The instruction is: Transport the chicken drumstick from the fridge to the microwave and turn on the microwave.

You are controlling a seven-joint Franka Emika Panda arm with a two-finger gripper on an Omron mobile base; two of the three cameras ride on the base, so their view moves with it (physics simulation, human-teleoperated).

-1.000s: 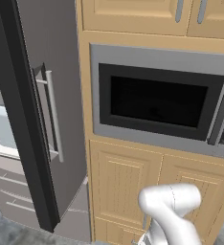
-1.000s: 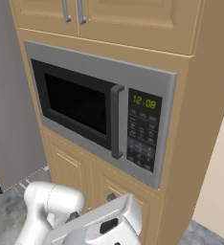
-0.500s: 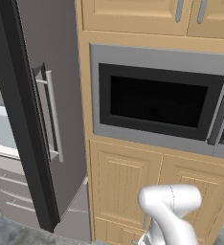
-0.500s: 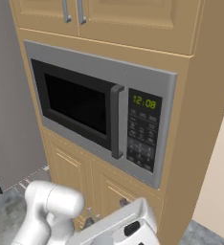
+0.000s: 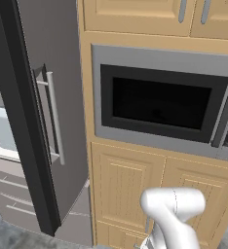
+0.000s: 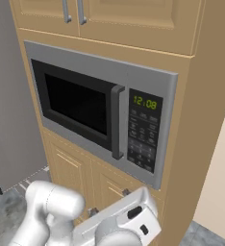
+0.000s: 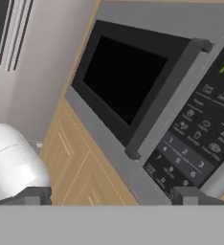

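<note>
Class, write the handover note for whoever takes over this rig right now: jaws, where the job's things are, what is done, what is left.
Gripper: jaws wide open, nothing between them, pointing up at the microwave front from below.
Microwave: door shut, handle beside the control panel, clock lit.
Fridge: one door stands open at the left, a pale drawer visible inside.
Chicken drumstick: not visible from here, so its place cannot be told.
Done: nothing that can be confirmed.
Left: get the drumstick from the fridge, open the microwave, put it in, shut the door, start it.
</note>
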